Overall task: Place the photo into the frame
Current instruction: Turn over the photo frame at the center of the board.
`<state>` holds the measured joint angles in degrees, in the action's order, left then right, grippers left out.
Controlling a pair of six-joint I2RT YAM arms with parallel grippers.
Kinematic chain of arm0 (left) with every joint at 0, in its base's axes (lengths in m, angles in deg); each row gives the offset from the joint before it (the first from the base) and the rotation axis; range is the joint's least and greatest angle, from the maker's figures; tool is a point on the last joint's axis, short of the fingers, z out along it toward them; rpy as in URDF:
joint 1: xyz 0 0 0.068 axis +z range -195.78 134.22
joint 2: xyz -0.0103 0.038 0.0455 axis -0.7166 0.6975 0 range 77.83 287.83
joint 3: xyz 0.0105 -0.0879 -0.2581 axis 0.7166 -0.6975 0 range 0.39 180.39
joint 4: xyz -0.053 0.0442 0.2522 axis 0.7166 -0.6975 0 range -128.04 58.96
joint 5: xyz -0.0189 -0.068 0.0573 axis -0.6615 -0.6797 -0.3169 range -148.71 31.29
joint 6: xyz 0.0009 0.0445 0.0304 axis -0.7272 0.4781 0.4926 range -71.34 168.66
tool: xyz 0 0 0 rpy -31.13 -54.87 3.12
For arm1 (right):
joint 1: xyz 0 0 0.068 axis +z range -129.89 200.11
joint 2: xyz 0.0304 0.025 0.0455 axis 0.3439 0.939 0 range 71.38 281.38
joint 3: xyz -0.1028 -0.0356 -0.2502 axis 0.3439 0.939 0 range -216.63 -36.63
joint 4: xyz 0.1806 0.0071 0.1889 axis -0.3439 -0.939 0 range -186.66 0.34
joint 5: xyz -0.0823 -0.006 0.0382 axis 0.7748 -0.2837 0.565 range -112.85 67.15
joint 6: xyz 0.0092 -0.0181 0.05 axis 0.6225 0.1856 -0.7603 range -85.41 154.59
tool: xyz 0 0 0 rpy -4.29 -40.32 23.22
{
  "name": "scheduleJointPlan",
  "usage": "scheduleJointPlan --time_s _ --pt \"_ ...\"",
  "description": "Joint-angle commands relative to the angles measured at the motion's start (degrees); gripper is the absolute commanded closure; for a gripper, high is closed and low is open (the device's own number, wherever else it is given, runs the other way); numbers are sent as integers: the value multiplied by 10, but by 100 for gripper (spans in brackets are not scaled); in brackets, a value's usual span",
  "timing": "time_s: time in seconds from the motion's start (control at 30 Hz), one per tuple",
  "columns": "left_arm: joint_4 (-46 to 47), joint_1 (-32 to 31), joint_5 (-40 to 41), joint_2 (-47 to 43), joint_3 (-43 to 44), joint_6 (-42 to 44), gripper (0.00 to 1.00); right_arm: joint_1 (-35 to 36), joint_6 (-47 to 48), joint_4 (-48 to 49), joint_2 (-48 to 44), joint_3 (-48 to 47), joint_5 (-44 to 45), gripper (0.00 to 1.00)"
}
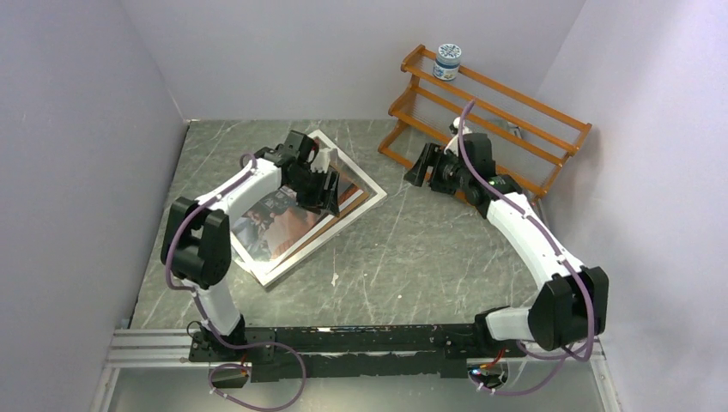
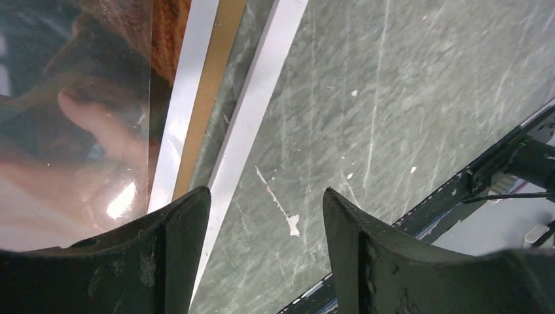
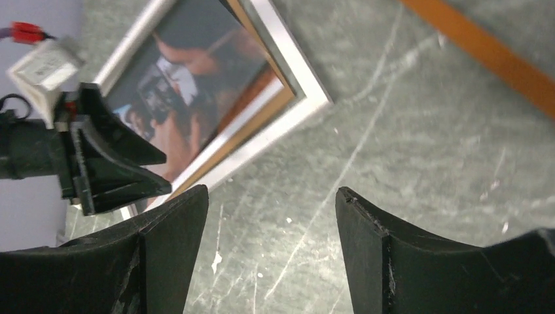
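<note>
Top external view gives you the layout. The large white-rimmed rectangular picture frame (image 1: pixel 294 260) lies flat on the grey marbled counter (image 1: pixel 429 257), toward its left edge and turned at a slant. The dark, orange-tan print of a person in a car (image 1: pixel 273 221) lies picture-up inside the frame's outline. Lying flat like this, the frame can take the print from above.

A tan wooden strip shows between the print's white margin and the outer rim on the side facing the counter's right edge. The print therefore looks shifted rather than squared in. You cannot tell from these views whether it is seated.

Your left end effector (image 1: pixel 322 184) hangs over that same side, released, with nothing between its fingers. On the left wrist view one finger (image 2: pixel 177 229) sits above the glossy print and the other above bare counter, with the rim running between them. That straddle probably suits a nudge or a press along the edge.

Your right end effector (image 1: pixel 418 167) is also released and empty. It hovers over bare counter between the frame and the orange wooden rack (image 1: pixel 515 120) in the far right corner. It is likely parked there to leave the left arm room, and its camera looks onto the frame's corner.
</note>
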<state>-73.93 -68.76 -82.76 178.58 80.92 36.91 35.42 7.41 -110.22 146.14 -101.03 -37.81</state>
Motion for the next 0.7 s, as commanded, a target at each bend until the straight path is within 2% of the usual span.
scheduleJointPlan --time_s 0.0,0.2,0.47,0.57,0.67 --pt "17 -1 1 29 -2 59 32 1 -70 -8 8 27 29 26" --pt "31 -26 -1 68 -16 60 38 1 -104 16 26 72 12 27" --pt "46 -66 93 90 -34 40 38 1 -118 17 44 100 13 29" --pt "55 -77 120 97 -41 25 42 1 -124 19 42 115 17 29" --pt "35 -108 208 113 -29 14 47 1 -129 25 36 130 15 29"
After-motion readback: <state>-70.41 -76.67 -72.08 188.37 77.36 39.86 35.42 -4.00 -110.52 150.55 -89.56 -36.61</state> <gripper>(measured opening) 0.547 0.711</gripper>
